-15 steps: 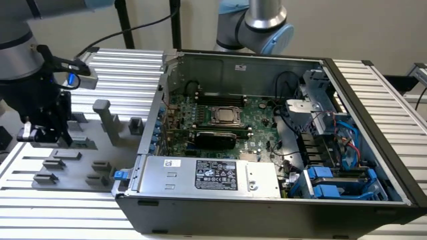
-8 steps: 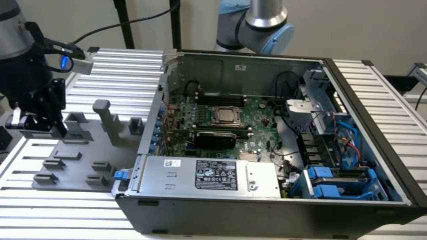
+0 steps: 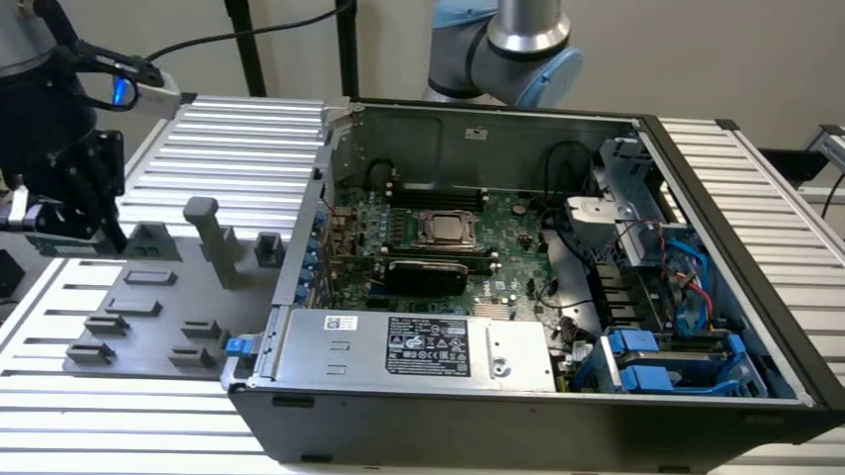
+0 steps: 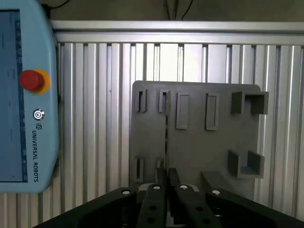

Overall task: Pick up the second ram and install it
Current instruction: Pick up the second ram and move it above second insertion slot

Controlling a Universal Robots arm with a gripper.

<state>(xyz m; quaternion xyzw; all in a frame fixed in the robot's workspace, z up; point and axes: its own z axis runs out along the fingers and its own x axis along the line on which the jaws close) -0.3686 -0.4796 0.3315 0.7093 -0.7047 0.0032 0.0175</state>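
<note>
- Computer case [image 3: 462, 139]: an open black and grey box lying on the ribbed aluminium worktop [image 3: 251, 139], towards the exterior view's right.
- Contents of the case: a green motherboard [image 3: 509, 213] on the floor, with the square processor socket [image 3: 446, 230] near its middle. A grey power supply [image 3: 410, 346] with a dark label lies along the near wall. Blue drive caddies [image 3: 660, 366] sit in the near corner at the exterior view's right, and cables [image 3: 687, 287] run along that side.
- Fixture plate [image 4: 199, 137]: a flat grey plate on the worktop just beside the case, at the exterior view's left. It carries narrow slots and raised grey blocks [image 4: 247, 164].
- Tool [image 4: 167, 173]: black fingers drawn narrow and clamped on the second ram [image 4: 166, 128], over the fixture plate and well apart from the motherboard.
- Second ram: seen edge-on in the wrist view as a thin strip in line with one pair of slots. It does not touch the plate.
- Teach pendant [image 4: 23, 95]: pale blue, with a red button [image 4: 31, 80], near the plate over the ribbed worktop.
- Obstruction: the side wall of the case stands between the fixture plate and the motherboard.
</note>
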